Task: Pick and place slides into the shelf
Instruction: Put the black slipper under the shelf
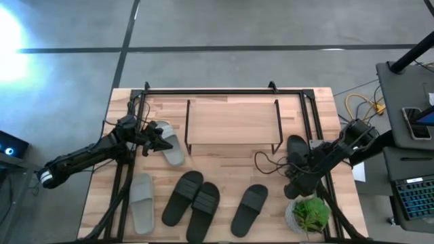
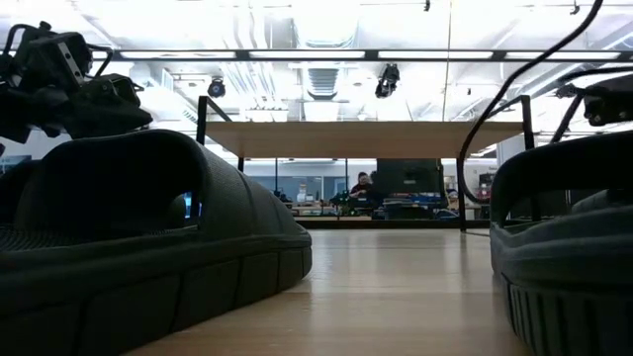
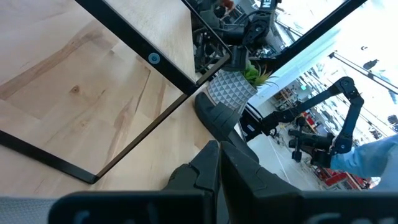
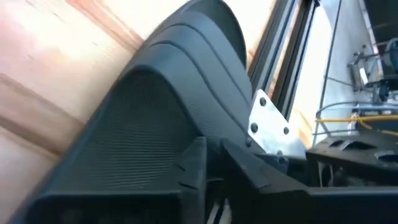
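Slides look light and springy: the right pincer [image 1: 296, 169] is clenched on a black slide [image 1: 296, 150] right of the shelf [image 1: 232, 122], the left pincer [image 1: 153, 140] on nothing.

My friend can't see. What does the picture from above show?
A wooden table holds a small shelf and six slides. The left tool is shut and empty above a grey slide; the right tool grips a black slide.

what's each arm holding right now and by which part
Left gripper: fingers shut, holding nothing. Right gripper: shut on the black slide, on its strap edge.
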`<move>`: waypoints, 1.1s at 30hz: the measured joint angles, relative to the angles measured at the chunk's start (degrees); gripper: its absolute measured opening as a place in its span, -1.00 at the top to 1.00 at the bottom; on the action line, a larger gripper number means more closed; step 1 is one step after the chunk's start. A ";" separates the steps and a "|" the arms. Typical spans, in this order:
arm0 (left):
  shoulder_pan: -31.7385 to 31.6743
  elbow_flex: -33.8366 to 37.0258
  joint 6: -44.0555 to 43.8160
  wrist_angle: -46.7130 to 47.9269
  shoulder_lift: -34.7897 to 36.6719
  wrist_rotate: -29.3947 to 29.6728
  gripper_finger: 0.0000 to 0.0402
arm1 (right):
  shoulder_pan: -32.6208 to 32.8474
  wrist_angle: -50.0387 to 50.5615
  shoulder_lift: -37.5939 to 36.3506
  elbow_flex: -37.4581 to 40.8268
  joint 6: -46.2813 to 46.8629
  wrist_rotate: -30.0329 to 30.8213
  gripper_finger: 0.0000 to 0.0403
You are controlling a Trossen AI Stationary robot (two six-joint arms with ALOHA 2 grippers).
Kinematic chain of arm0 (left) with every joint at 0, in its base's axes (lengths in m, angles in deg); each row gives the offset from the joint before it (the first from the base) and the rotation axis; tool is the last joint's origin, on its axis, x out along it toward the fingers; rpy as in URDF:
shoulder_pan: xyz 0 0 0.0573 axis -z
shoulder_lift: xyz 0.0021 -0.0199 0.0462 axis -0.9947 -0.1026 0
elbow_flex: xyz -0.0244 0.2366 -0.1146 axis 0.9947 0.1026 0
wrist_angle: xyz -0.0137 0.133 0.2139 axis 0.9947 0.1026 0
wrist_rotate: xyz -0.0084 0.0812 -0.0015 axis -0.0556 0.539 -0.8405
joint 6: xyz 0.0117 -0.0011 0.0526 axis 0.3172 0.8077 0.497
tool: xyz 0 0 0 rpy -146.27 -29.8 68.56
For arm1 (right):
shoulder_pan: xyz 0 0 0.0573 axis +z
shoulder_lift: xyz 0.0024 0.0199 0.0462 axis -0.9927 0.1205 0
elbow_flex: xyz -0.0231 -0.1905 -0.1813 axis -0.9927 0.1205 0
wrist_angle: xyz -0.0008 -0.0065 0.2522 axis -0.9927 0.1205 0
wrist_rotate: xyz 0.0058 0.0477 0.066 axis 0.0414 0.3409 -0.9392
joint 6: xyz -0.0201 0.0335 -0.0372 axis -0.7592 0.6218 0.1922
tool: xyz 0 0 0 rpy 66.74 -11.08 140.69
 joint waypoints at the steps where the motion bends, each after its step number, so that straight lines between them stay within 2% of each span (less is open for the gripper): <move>1: -0.01 0.00 0.00 0.00 0.00 -0.01 1.00 | 0.00 0.01 0.00 0.36 -0.16 0.06 0.92; 7: 0.00 0.00 0.00 -0.01 0.00 -0.02 1.00 | 0.00 0.07 -1.00 0.03 -0.15 0.39 0.96; 15: -0.02 0.00 0.00 0.00 0.00 -0.01 1.00 | 0.02 2.40 -5.64 -4.86 1.19 7.03 0.96; 21: -0.02 0.00 0.00 0.00 0.00 -0.01 1.00 | 1.55 1.96 -9.63 -5.63 -3.99 8.11 0.94; 25: 0.00 0.00 0.00 0.01 0.00 0.01 1.00 | 2.06 2.73 -13.31 -5.43 -8.88 7.19 0.76; 33: -0.01 0.00 0.00 0.01 0.00 -0.01 1.00 | 1.73 4.01 -19.61 -5.37 -24.51 4.35 0.12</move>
